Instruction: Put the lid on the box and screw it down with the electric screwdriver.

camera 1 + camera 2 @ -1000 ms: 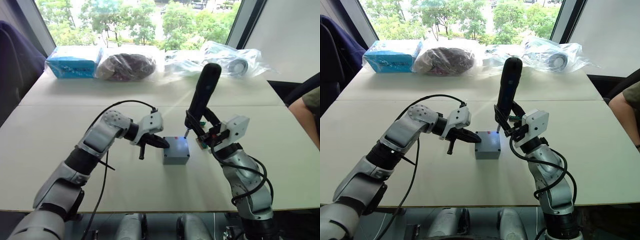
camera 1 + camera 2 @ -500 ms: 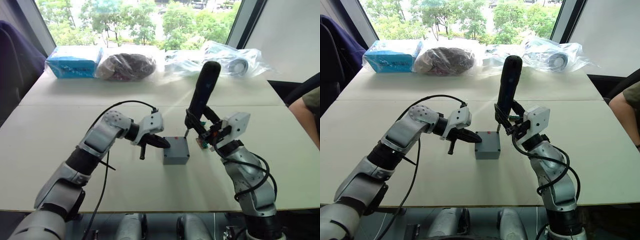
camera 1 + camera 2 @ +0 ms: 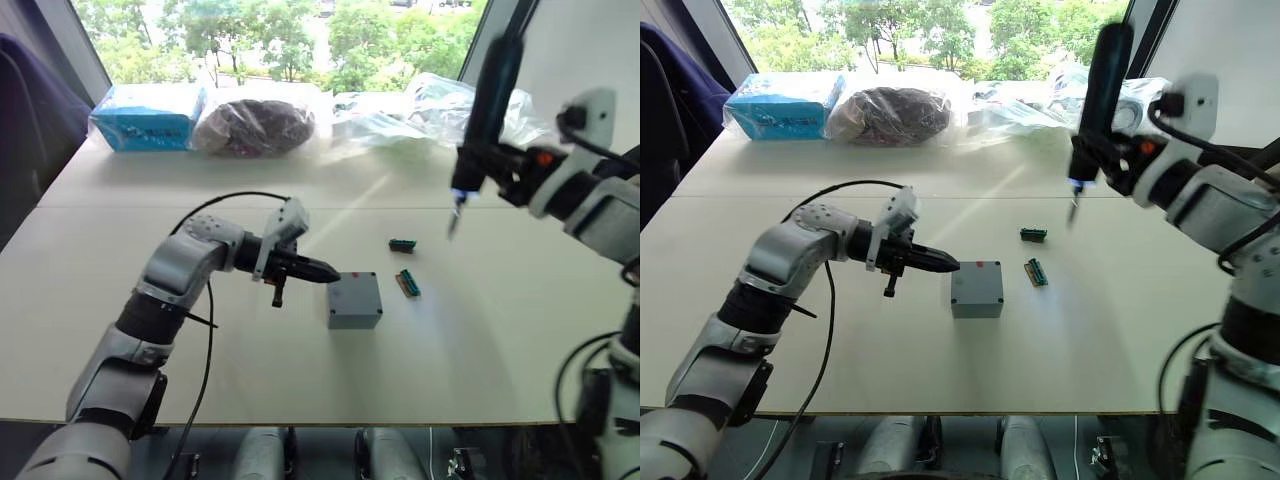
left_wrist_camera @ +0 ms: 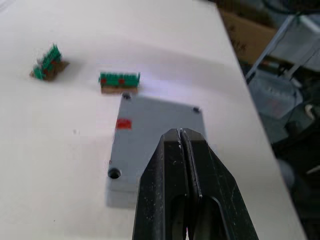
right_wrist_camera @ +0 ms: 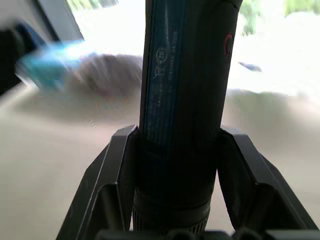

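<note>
- Left gripper [image 3: 325,272]: fingers pressed together, empty, tips just left of the box.
- Box [image 3: 354,301]: grey, lid [image 4: 155,132] on top, red mark on lid; mid tabletop [image 3: 120,300].
- Two green connector parts [image 3: 407,283]: right of box, beyond it.
- Electric screwdriver [image 3: 480,110]: gripped near-upright by right gripper [image 5: 175,165], raised well clear at far right, tip lit, bit down.
</note>
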